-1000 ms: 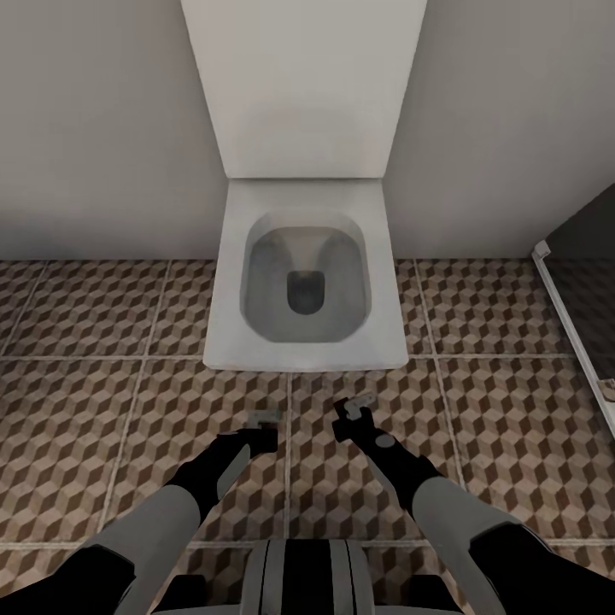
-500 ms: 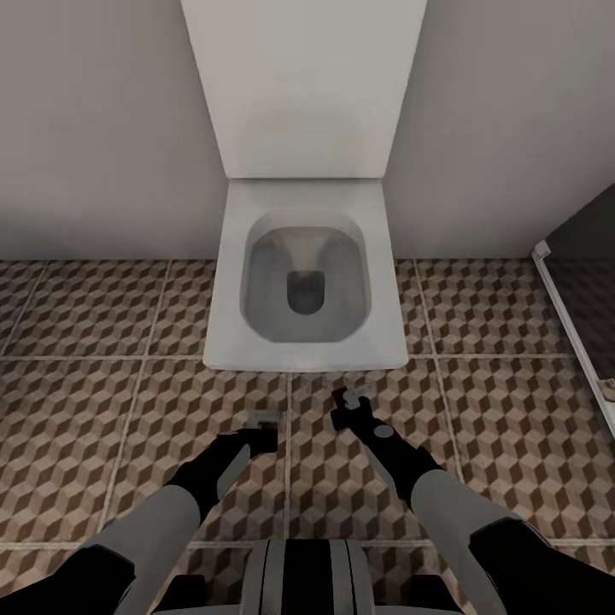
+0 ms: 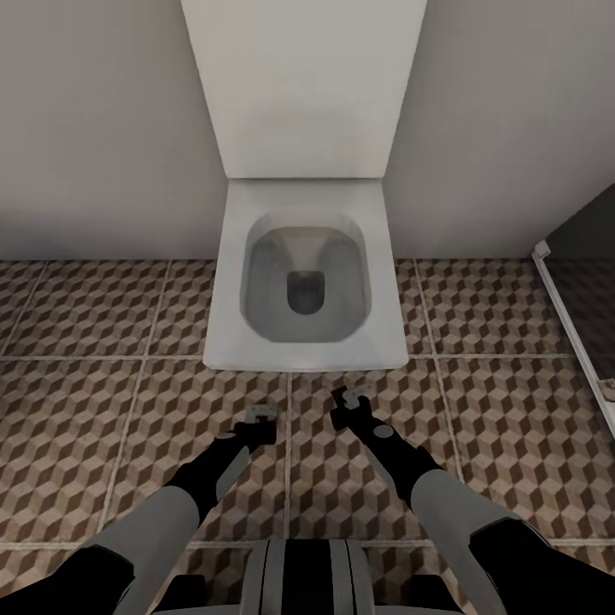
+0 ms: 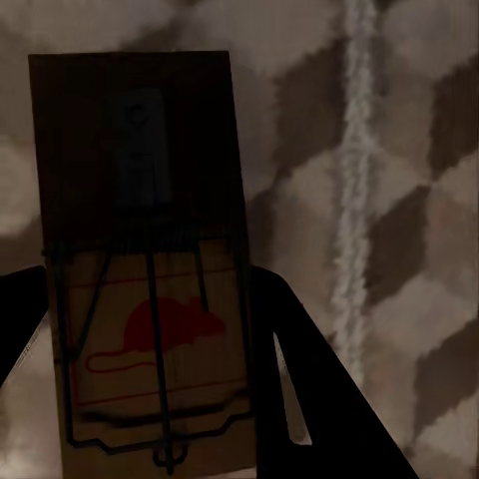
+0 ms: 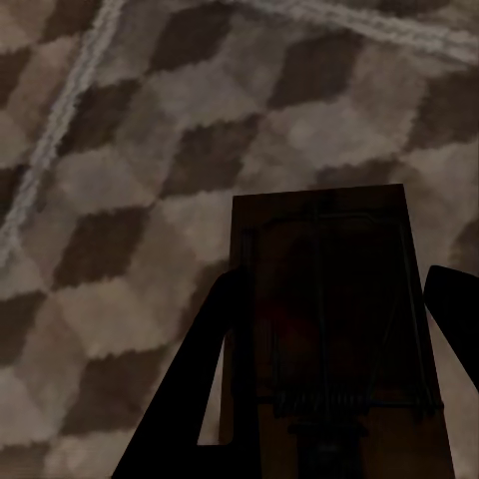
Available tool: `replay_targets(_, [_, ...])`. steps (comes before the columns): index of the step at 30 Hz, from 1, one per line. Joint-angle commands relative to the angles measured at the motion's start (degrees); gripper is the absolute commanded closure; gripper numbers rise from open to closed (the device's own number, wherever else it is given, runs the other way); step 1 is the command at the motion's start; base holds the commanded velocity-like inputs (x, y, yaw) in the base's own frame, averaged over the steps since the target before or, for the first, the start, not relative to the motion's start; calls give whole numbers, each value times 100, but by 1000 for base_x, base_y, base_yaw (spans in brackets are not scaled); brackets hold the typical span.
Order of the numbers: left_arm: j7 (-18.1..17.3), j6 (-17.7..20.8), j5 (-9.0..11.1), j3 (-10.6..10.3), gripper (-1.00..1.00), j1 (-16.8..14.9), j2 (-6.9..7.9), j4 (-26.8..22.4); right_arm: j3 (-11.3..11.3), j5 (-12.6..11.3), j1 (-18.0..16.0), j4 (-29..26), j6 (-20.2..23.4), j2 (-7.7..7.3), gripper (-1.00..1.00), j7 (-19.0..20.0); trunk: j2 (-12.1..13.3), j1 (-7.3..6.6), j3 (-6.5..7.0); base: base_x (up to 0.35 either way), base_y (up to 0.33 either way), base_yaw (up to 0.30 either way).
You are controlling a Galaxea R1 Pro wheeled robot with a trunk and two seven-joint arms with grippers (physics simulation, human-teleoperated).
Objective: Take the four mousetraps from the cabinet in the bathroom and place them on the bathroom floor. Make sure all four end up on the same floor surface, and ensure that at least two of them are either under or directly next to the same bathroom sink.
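Head view: both arms reach forward and down over the cube-patterned bathroom floor (image 3: pixel 102 401), just in front of a white square toilet (image 3: pixel 303 282) that stands against a pale wall (image 3: pixel 94 128). The left gripper (image 3: pixel 261 422) and the right gripper (image 3: pixel 348 405) hang side by side, near each other, each with a small flat piece at its tip. At the right edge a white-framed dark glass panel (image 3: pixel 572 316) slants across the tiles.

In the left wrist view, the left gripper (image 4: pixel 150 329) is clenched on a mousetrap (image 4: pixel 140 259): its dark fingers (image 4: pixel 309 389) press both long edges of the tan board, whose black wire bar and red mouse print face the camera. Tiles and a pale grout line (image 4: pixel 351 170) lie beyond it.

In the right wrist view, the right gripper (image 5: pixel 329 329) grasps a second mousetrap (image 5: pixel 324 299), a finger (image 5: pixel 185 399) on either side of the shadowed board, with the wire spring faintly visible. Whether either trap touches the floor cannot be told.
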Motion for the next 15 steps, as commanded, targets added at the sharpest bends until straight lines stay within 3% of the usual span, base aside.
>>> replay_targets(1, [41,-47,41,-39,100,-1,7,-1,4,16,-3,10,-20,0,100,9,-1,-1,-3,0,0,0])
replay_targets(5, [48,-921,33,-40,100,7,18,199,15,245,-3,24,-26,-7,100,6,-1,-1,-3,0,0,0])
replay_targets(15, [50,-1180,-34,-47,100,8,14,431,16,411,-3,18,-29,-8,100,5,-1,-1,-3,0,0,0])
